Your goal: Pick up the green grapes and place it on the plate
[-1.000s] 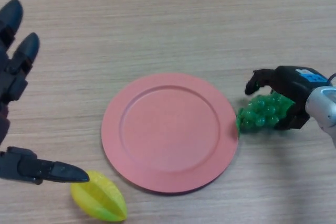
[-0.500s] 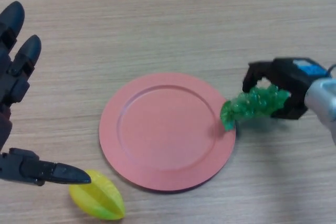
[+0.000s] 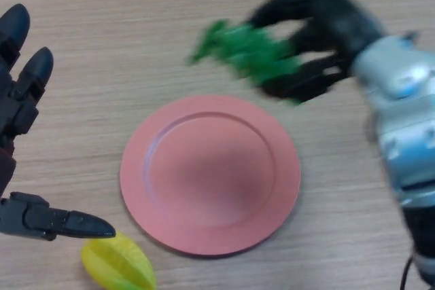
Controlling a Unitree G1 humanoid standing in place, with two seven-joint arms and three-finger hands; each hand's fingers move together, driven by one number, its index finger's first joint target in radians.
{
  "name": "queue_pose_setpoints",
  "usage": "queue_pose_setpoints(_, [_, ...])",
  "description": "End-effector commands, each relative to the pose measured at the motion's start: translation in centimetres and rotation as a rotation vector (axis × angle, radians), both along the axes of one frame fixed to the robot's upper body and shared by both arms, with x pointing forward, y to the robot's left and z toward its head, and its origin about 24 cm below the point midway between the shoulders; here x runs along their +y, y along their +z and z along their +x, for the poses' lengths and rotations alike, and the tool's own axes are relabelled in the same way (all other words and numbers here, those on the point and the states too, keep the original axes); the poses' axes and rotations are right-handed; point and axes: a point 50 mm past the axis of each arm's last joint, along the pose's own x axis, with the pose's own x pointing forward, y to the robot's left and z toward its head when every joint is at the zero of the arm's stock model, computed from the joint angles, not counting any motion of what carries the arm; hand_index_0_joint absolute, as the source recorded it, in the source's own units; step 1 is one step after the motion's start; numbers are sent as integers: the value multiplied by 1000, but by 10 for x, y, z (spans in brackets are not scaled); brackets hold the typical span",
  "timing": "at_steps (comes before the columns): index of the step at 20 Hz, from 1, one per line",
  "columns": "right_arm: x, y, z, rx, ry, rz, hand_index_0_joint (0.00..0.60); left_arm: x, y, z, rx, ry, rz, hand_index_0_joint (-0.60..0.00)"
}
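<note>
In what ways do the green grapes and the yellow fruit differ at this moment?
The green grapes are held above the table in the right hand, beyond the pink plate; the yellow fruit lies on the table near the plate's front-left edge. The grapes form a lumpy bunch; the yellow fruit is one ridged piece. Neither is on the plate.
</note>
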Motion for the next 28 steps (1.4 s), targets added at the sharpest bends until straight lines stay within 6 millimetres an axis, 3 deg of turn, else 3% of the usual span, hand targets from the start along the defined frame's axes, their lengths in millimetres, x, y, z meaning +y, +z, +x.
queue_pose_setpoints(1, [4, 43, -8, -251, 20, 36, 550, 3, 27, -13, -221, 6, 46, 0])
queue_pose_setpoints(4, [15, 38, -12, -272, 27, -54, 149, 6, 25, -13, -220, 8, 39, 0])
queue_pose_setpoints(5, [19, 38, -15, -282, 32, -80, 50, 8, 25, -14, -221, 14, 39, 0])
queue_pose_setpoints(6, [20, 39, -19, -289, 33, -74, 0, 9, 24, -15, -222, 20, 40, 0])
queue_pose_setpoints(9, [16, 43, -24, -291, 35, -40, 0, 9, 24, -15, -226, 24, 42, 0])
queue_pose_setpoints(13, [-12, 51, -39, -310, 8, 47, 0, 7, 27, -17, -240, 24, 54, 0])
queue_pose_setpoints(17, [-48, 55, -69, -313, 14, 378, 0, 3, 30, -20, -255, 12, 60, 0])
queue_pose_setpoints(20, [-75, 36, -93, -319, 4, 535, 0, 3, 33, -23, -251, 8, 46, 0])
queue_pose_setpoints(24, [-85, 25, -114, -320, -44, 692, 0, -3, 37, -22, -255, -7, 70, 0])
queue_pose_setpoints(28, [-84, 28, -125, -353, -71, 737, 0, -5, 41, -21, -264, -16, 79, 0])
